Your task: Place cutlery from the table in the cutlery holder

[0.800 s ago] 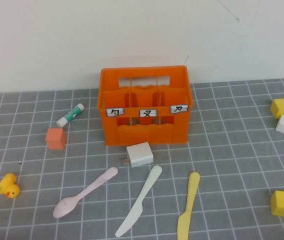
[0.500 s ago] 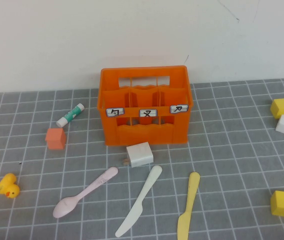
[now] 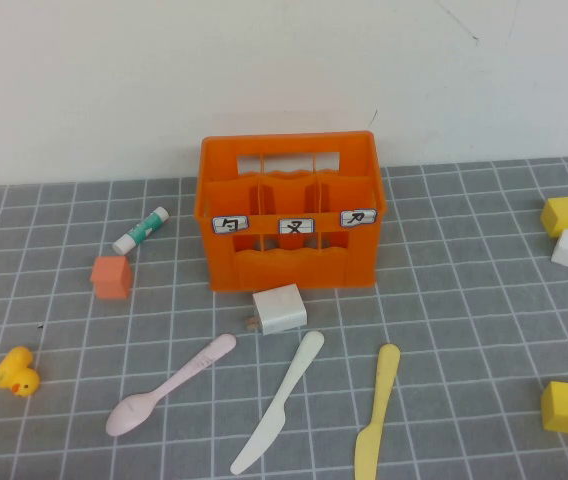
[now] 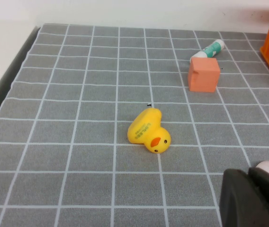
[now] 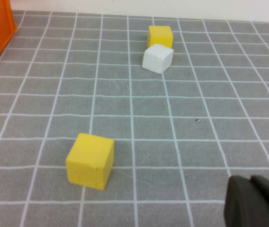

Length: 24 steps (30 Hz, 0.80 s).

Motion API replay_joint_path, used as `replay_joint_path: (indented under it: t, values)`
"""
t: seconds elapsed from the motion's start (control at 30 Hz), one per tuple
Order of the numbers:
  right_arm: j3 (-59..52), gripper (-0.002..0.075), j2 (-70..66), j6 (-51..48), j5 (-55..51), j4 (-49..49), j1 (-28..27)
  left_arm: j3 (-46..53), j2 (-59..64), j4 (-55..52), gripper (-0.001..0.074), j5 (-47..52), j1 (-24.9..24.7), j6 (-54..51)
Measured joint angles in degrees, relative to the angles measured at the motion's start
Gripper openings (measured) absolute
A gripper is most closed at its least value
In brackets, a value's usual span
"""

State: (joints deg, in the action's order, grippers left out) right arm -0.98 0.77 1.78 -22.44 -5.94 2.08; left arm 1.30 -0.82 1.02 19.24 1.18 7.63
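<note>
In front of the crate (image 3: 290, 211), 3 utensils lie flat and may skid away; the left gripper (image 4: 253, 198) and right gripper (image 5: 255, 201) sit low at the near edge, fingers unclear.

Behind the work surface you see a plain off-white wall (image 3: 264, 70), matte, marked by 2 thin dark hairline cracks toward its right part. The table (image 3: 464, 300), grey and ruled with a white grid like tiles, meets the wall along a straight horizontal edge; in the left wrist view you can follow its dark outer border beside a pale surface beyond. Lighting is soft and even, and shadows are short and faint.
</note>
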Motion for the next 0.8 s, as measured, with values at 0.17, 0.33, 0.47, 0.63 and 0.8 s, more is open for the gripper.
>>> replay_joint_path:
  t: [0.17,0.33,0.47,0.63,0.8]
  values:
    - [0.00,-0.0003,0.00,0.00,0.00,0.00,0.00,0.00,0.00,0.00,-0.0001,0.00,0.00,0.14]
    - [0.00,-0.0003,0.00,0.00,0.00,0.00,0.00,0.00,0.00,0.00,-0.0001,0.00,0.00,0.14]
    - [0.00,-0.0003,0.00,0.00,0.00,0.00,0.00,0.00,0.00,0.00,-0.0001,0.00,0.00,0.14]
    - [0.00,-0.0003,0.00,0.00,0.00,0.00,0.00,0.00,0.00,0.00,-0.0001,-0.40,0.00,0.14]
    - [0.00,-0.0003,0.00,0.00,0.47,0.00,0.00,0.11,0.00,0.00,-0.0001,-2.11,0.00,0.14]
